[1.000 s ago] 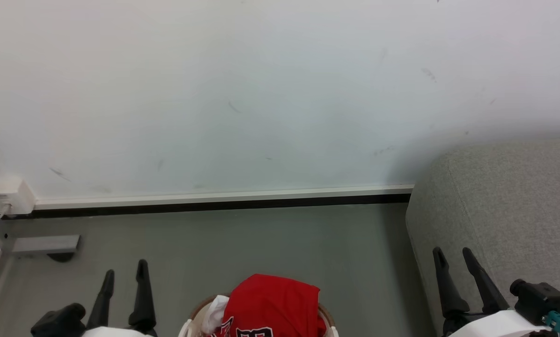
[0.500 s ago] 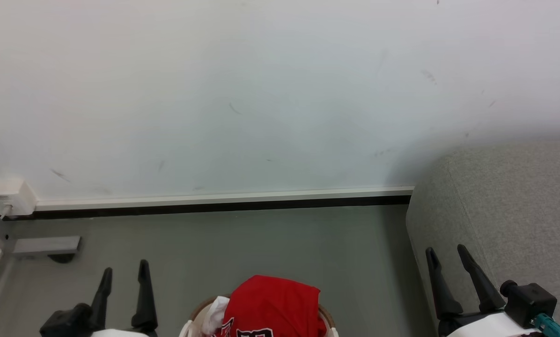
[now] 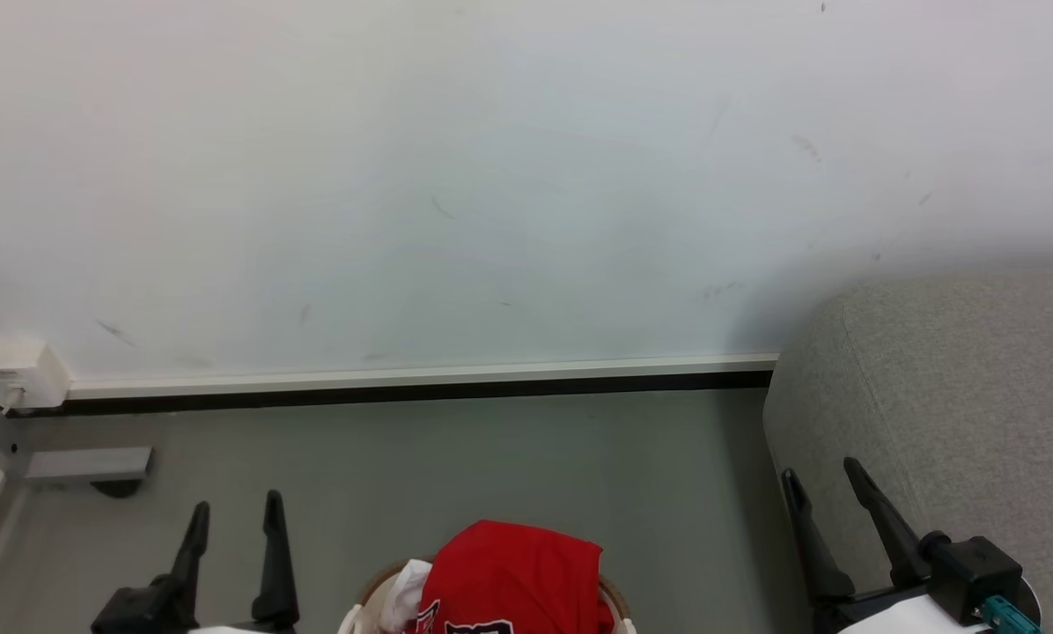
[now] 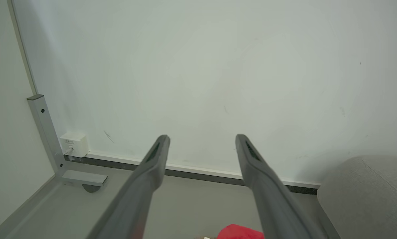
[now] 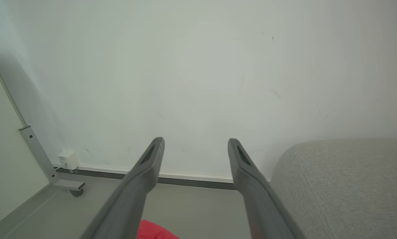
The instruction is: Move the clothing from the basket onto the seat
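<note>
In the head view the left gripper [image 3: 235,502] sits at seven o'clock, its two dark fingers spread wide and holding nothing. At six o'clock the basket [image 3: 375,577], a round pale plastic tub with a brown rim, stands on the smooth grey floor [image 3: 491,458]. The clothing [image 3: 509,572] is heaped in it above the rim: a slick red jersey with lettering, and a small white piece at its nine o'clock side. The right gripper [image 3: 820,469] at five o'clock is likewise wide open and empty, in front of the seat [image 3: 975,396], whose coarse grey fabric rounds off at four o'clock. A good first grab would likely drop straight onto the jersey's top fold, pinching deep so the slippery cloth cannot slide free, and keeping clear of the rim.
</note>
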Controlling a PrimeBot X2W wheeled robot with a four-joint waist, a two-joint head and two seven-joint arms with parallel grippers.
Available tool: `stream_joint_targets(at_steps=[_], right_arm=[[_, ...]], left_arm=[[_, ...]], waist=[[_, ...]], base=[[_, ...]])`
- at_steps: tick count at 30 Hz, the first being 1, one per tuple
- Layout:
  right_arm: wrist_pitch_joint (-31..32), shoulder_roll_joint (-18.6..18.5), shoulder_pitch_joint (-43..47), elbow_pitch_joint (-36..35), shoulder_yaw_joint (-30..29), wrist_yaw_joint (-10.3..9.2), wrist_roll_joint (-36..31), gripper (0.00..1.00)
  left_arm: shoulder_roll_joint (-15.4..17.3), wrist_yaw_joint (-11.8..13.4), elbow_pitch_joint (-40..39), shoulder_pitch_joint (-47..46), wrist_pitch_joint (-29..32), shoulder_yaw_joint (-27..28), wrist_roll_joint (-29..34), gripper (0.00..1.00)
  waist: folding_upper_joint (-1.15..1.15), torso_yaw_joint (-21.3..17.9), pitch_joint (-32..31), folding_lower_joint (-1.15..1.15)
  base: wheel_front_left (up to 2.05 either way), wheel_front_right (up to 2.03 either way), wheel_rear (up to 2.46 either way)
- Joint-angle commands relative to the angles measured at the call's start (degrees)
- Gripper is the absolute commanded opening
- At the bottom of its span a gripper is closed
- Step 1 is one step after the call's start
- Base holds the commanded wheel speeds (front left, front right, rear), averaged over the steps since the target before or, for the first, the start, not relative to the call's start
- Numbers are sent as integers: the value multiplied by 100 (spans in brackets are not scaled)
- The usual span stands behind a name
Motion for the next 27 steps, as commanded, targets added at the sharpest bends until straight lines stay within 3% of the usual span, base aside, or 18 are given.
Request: stream_joint_targets(at_steps=[1, 12, 27], right_arm=[[-53, -57, -83, -26, 23, -11, -99, 100], [-165, -56, -85, -55, 96, -12, -463, 100], [-152, -37, -69, -70, 65, -12, -314, 100]], left_arm=[[43, 25, -36, 59, -49, 3, 149, 100], [45, 57, -45, 103, -150, -14, 535, 100], [44, 32, 11, 81, -144, -16, 433, 100]], waist=[[0, -1, -2, 0], [0, -4, -35, 0], [0, -4, -41, 0]], base=[[0, 0, 0], [0, 0, 0], [0, 0, 0]])
